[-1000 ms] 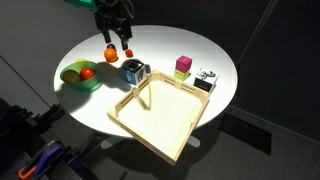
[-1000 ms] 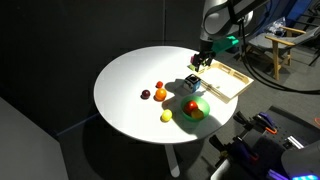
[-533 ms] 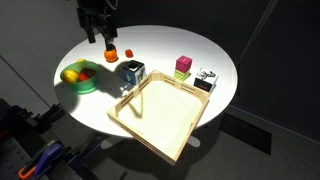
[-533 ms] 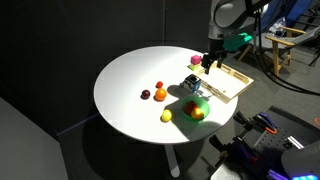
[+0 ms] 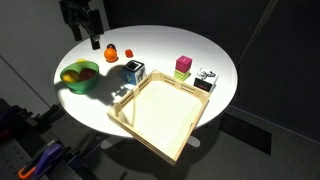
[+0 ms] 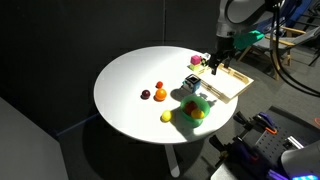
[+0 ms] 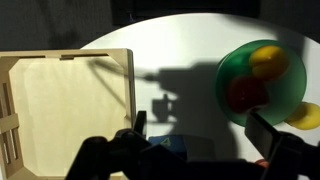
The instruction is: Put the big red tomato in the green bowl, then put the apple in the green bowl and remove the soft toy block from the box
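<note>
The green bowl (image 5: 80, 77) (image 6: 196, 108) (image 7: 285, 70) holds the big red tomato (image 5: 88, 71) (image 6: 193, 112) (image 7: 243, 93) and the yellow apple (image 5: 70, 73) (image 7: 268, 60). The soft toy block (image 5: 134, 71) (image 6: 188, 85) (image 7: 165, 148) stands on the white table just outside the box (image 5: 160, 115) (image 6: 228, 83) (image 7: 60, 100), which looks empty. My gripper (image 5: 92, 42) (image 6: 217, 64) (image 7: 200, 130) is open and empty, raised above the table over the block and the bowl's near side.
An orange fruit (image 5: 111, 52) (image 6: 160, 94) and small red pieces (image 5: 128, 54) (image 6: 146, 95) lie on the table. Another yellow fruit (image 6: 166, 117) (image 7: 305, 115) lies beside the bowl. A pink-and-green block (image 5: 182, 66) and a black-and-white block (image 5: 206, 78) stand by the box's far side.
My gripper has risen and shifted a little, and is now above the soft toy block and the bowl's near side. The objects have not moved.
</note>
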Robot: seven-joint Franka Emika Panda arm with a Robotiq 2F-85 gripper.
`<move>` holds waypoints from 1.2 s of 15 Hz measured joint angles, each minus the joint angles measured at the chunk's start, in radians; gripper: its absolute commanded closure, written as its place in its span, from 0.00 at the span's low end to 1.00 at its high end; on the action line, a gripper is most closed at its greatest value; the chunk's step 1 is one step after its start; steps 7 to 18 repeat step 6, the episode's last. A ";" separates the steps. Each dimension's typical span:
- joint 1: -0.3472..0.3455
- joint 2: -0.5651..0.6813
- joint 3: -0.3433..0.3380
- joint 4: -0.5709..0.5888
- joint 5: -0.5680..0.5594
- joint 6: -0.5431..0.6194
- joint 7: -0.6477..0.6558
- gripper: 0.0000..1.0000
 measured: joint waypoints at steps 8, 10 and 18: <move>0.000 0.001 0.000 -0.007 0.000 0.002 0.000 0.00; 0.000 0.001 0.000 -0.007 0.000 0.002 0.000 0.00; 0.000 0.001 0.000 -0.007 0.000 0.002 0.000 0.00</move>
